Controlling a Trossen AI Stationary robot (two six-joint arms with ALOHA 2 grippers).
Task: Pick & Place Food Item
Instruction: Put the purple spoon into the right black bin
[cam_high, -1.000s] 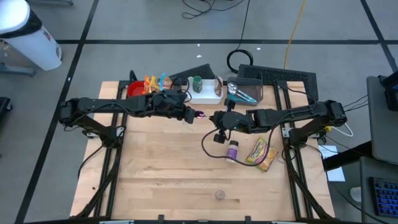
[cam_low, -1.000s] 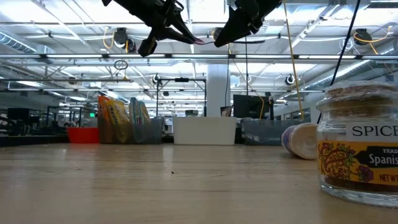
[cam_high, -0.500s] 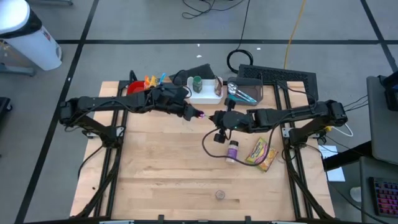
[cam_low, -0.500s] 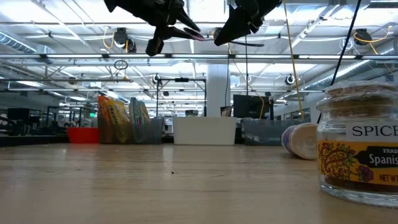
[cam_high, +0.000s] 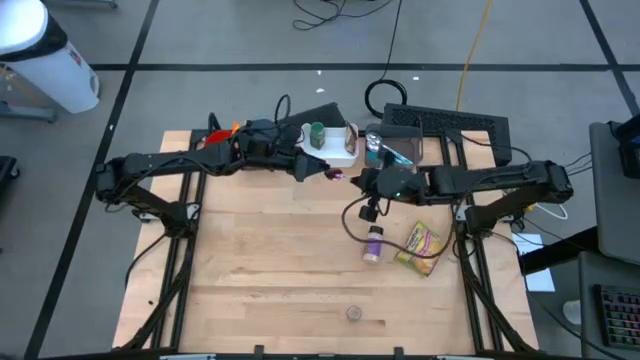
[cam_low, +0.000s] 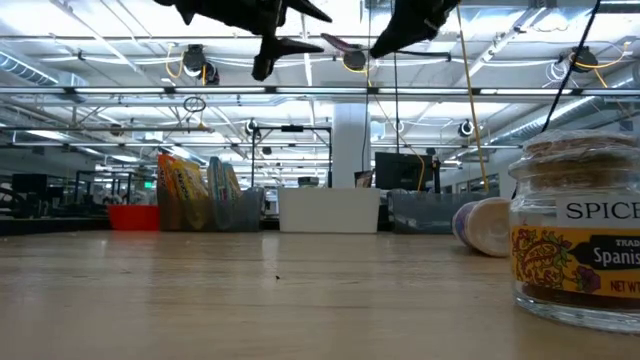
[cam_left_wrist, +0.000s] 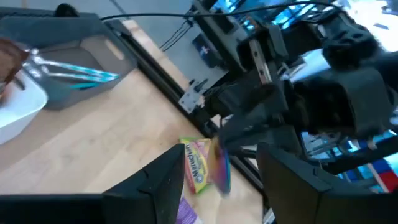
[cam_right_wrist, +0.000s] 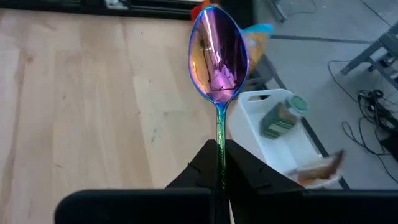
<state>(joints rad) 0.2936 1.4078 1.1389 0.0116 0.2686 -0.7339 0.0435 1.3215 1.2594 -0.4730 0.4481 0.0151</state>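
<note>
An iridescent purple spoon (cam_right_wrist: 217, 59) hangs high above the table's far middle, with my right gripper (cam_high: 358, 181) shut on its handle. The bowl (cam_high: 333, 175) points toward my left gripper (cam_high: 312, 171), which stands open just to its left and touches nothing. In the left wrist view the bowl (cam_left_wrist: 221, 172) shows edge-on ahead of the open fingers. A spice jar (cam_high: 372, 243) lies on its side on the table right of centre, beside a yellow snack bag (cam_high: 420, 245) lying flat. My right gripper pinches the spoon's thin handle (cam_right_wrist: 219, 152) between its two shut fingers (cam_right_wrist: 239, 171), at the end away from the bowl. The fingers lie along the handle, slanting down from the table's right. The spoon is lifted clear, its bowl sticking out beyond the fingertips.
A white bin (cam_high: 332, 150) with a green-lidded jar stands at the far edge. Right of it is a grey tray (cam_high: 400, 148) with utensils. A red bowl (cam_high: 215, 146) and snack bags stand at the far left. Another spice jar (cam_high: 353, 313) stands near the front edge.
My left gripper has opened, let go of the spoon's bowl end and risen a little toward the table's far side. My right gripper, still shut on the handle, has carried the spoon a little toward the far right.
</note>
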